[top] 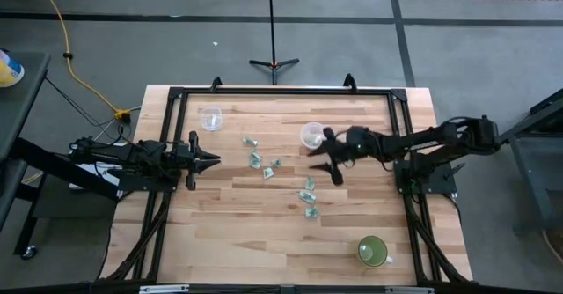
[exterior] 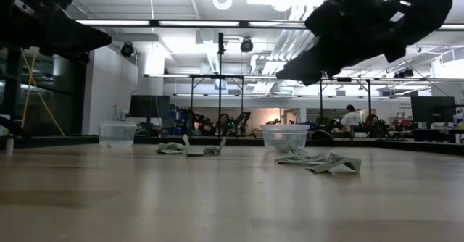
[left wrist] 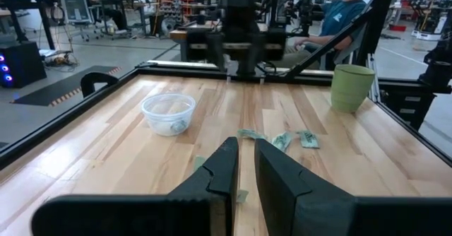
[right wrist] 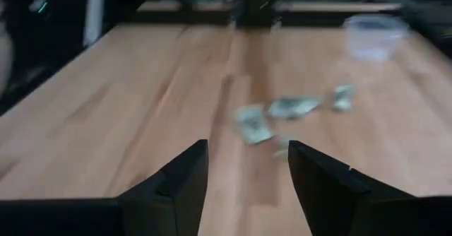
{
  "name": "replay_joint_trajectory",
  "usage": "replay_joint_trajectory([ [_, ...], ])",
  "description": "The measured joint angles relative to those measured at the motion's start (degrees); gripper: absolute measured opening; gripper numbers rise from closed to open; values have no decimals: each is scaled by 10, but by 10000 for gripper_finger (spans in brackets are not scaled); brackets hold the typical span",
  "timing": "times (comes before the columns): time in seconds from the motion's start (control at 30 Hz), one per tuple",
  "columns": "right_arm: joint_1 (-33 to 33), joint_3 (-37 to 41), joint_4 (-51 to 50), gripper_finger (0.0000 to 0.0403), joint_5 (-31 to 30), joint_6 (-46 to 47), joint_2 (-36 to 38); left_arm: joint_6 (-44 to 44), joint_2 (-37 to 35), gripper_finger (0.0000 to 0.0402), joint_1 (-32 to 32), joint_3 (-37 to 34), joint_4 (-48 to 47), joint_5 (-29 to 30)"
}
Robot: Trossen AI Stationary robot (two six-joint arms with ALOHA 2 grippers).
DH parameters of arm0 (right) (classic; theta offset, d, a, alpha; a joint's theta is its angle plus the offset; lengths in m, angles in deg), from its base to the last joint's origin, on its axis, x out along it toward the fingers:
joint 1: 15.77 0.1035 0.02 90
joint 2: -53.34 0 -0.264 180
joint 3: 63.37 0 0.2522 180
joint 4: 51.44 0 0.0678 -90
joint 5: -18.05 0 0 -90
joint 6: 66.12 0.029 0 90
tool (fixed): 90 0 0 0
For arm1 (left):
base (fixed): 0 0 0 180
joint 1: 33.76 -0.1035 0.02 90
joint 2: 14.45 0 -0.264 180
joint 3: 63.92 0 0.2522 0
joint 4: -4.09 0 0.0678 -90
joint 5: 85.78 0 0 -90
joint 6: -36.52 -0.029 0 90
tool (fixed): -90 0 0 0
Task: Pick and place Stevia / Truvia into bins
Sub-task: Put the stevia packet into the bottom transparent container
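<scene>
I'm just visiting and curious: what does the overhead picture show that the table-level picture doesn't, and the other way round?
Only the overhead view shows the green mug with a handle, the whole wooden table and both dark arms in full. Only the table-level view shows the room behind, with people seated far off. Both show the two small clear plastic cups and the pale green-and-white paper packets scattered between them.

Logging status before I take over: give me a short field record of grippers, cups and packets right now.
right gripper: open, empty, raised beside the right cup
left gripper: near the table's left side, nothing seen held
right cup contents: one packet visible in left wrist view
left cup: contents cannot be told
loose packets: scattered mid-table, two clusters
green mug: near front right corner
</scene>
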Motion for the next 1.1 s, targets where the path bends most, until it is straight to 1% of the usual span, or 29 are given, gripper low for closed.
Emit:
replay_joint_trajectory([
  [0.03,16,0,-14,188,-10,-6,0,0,0,83,0,0,0,0],
  [0.13,55,0,-53,189,-65,-8,-11,0,0,83,0,0,0,0],
  [0.23,83,0,-69,190,-111,8,-40,0,0,83,0,0,0,0],
  [0.37,99,0,-52,190,-168,18,-85,0,0,83,0,0,0,0],
  [0.43,98,0,-38,190,-182,34,-102,0,0,83,0,0,0,0],
  [0.5,92,0,-30,191,-176,49,-118,0,0,83,0,0,0,0],
  [0.6,85,0,-22,191,-146,62,-141,0,0,83,0,0,0,0],
  [0.73,82,0,-2,191,-140,62,-164,0,0,83,0,0,0,0],
  [1.0,73,0,6,191,-134,62,-172,0,0,83,0,0,0,0],
  [1.1,73,0,1,190,-115,63,-172,0,0,83,0,0,0,0],
])
